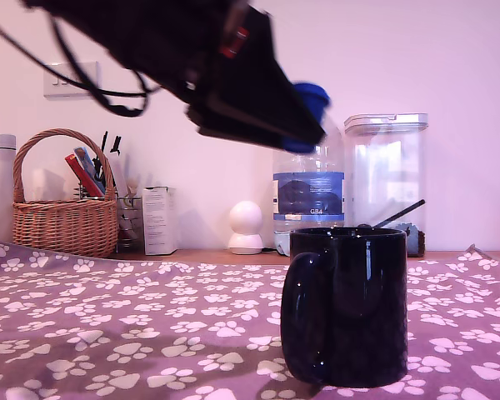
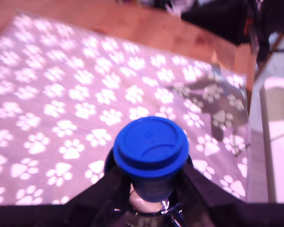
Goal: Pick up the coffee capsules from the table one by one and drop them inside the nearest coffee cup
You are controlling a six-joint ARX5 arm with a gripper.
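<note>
Capsule [image 2: 150, 150] sits pinched in your gripper [image 2: 149, 189], jaws closed on its tapered body under the rim, up above the black mug [image 1: 350, 308]. Looks light, stiff, slick plastic; grip stays below the rim.

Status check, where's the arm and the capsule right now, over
Tool shut on blue capsule, raised above the table. Black mug below, not yet reached. Path to mug looks clear.

Home: wicker basket [image 1: 64, 193], paw-print tablecloth [image 1: 125, 325].
</note>
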